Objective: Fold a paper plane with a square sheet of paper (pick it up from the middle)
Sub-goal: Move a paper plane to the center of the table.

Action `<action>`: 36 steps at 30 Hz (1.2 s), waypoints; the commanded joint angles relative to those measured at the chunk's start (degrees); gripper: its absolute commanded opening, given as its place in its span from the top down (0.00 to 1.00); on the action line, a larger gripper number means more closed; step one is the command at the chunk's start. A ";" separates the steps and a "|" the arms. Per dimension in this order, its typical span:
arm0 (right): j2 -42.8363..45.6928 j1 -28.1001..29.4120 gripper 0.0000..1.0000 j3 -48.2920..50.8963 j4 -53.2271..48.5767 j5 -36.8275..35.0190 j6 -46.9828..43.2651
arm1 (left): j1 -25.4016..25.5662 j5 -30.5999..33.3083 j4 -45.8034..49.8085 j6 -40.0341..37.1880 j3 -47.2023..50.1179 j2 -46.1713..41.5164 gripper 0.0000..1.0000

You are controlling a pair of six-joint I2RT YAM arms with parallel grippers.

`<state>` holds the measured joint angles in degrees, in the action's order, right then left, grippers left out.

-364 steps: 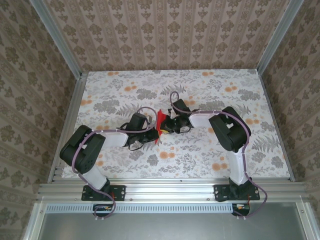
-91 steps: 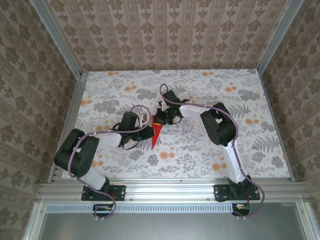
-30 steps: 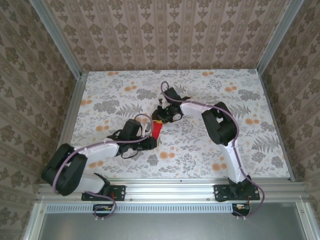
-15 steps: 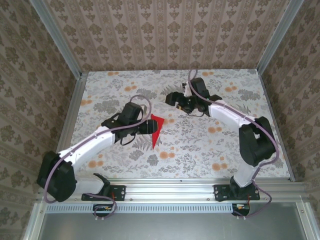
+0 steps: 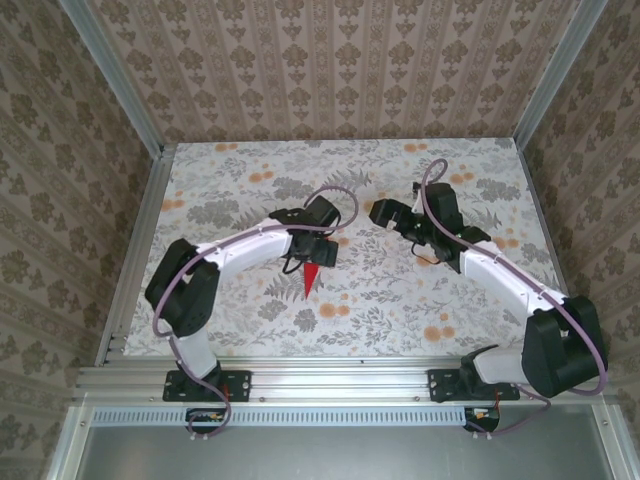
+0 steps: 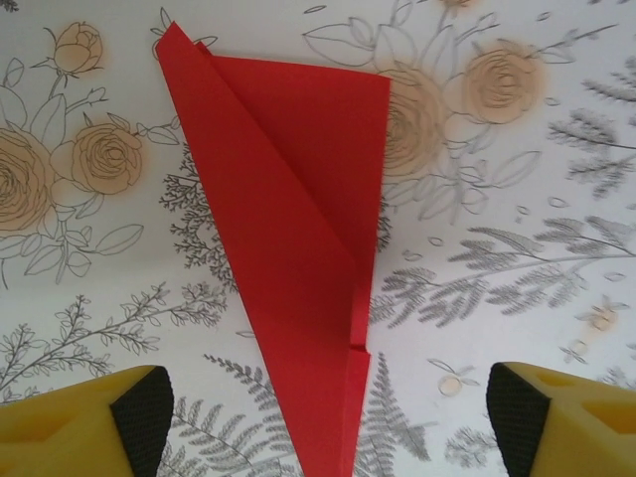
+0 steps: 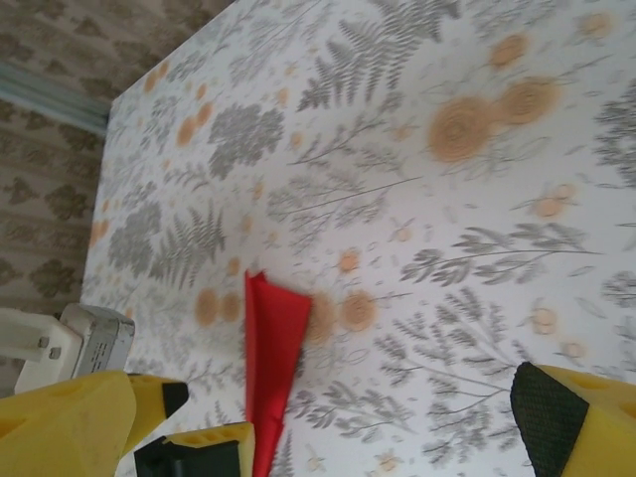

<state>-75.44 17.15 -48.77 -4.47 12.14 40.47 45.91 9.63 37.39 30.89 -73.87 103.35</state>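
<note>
Versus half a second ago: my left gripper (image 5: 312, 252) has swung right, from beside the paper plane (image 5: 310, 280) to over its wide end. The right gripper (image 5: 384, 213) has moved right and now sits well apart from it. The plane lies flat mid-table on the floral table (image 5: 430, 300), point toward the arm bases. In the left wrist view the fingers (image 6: 139, 417) are spread wide with the plane (image 6: 298, 248) below between them, nothing gripped. In its own wrist view the right gripper (image 7: 338, 417) is also spread and empty.

High rear overview plus two low wrist views, paper plane (image 6: 298, 248) common.
</note>
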 commanded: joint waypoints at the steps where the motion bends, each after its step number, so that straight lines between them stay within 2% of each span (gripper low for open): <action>1: 1.47 -0.60 0.00 2.54 1.22 -3.53 0.16 | -0.03 4.74 5.80 0.52 -3.17 3.26 0.21; 10: 0.74 -0.74 0.00 4.39 2.85 -2.31 -0.38 | -0.69 5.02 6.00 1.60 -6.59 8.76 0.46; 15: -0.27 -0.76 0.00 3.83 2.98 -1.47 -0.48 | -1.50 4.97 6.14 2.59 -6.30 8.64 0.68; 21: -1.17 -0.66 0.00 3.42 3.24 -0.23 -0.46 | -2.35 1.76 2.99 2.50 -4.08 4.89 0.94; 25: -1.46 -0.29 0.00 2.92 1.97 0.39 -0.92 | -4.01 -6.13 -4.23 2.34 0.28 -0.34 1.00; 30: -1.87 2.53 0.04 3.41 1.37 -0.22 -0.46 | -7.85 -20.30 -17.91 5.23 8.24 -6.42 1.00; 36: -3.83 8.31 0.13 2.34 -1.45 -3.59 1.22 | -11.53 -32.52 -36.39 12.15 16.89 -6.72 1.00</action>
<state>-77.78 23.20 -44.88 -3.31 10.61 40.84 35.05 -13.56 12.27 38.46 -59.90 96.33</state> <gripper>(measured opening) 0.880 0.055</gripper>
